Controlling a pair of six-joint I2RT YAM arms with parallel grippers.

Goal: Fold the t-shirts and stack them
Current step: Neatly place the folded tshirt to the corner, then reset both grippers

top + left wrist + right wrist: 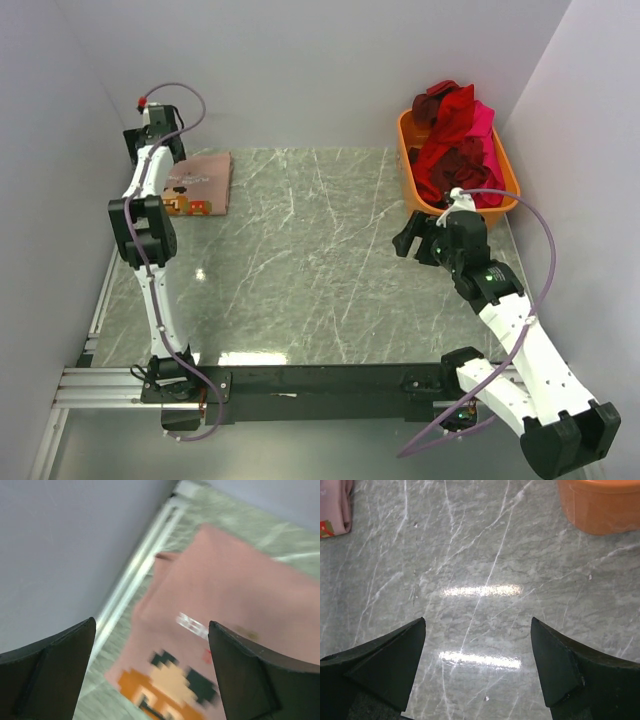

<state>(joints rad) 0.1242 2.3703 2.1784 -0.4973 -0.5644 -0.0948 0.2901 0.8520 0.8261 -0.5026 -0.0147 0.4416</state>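
Note:
A folded dusty pink t-shirt (200,183) with an orange cartoon print lies at the table's far left. In the left wrist view, blurred, it (225,590) fills the space below the fingers. My left gripper (148,148) (152,625) hovers open and empty over the shirt's left edge, close to the wall. Red (455,110), hot pink (485,125) and maroon (450,165) t-shirts are heaped in the orange tub (507,180) at the far right. My right gripper (410,240) (478,621) is open and empty above bare marble, just left of the tub.
Grey walls close in the left, back and right sides. A metal rail (100,310) runs along the table's left edge. The right wrist view shows the tub's wall (600,510) at top right and the pink shirt's edge (335,505) at top left.

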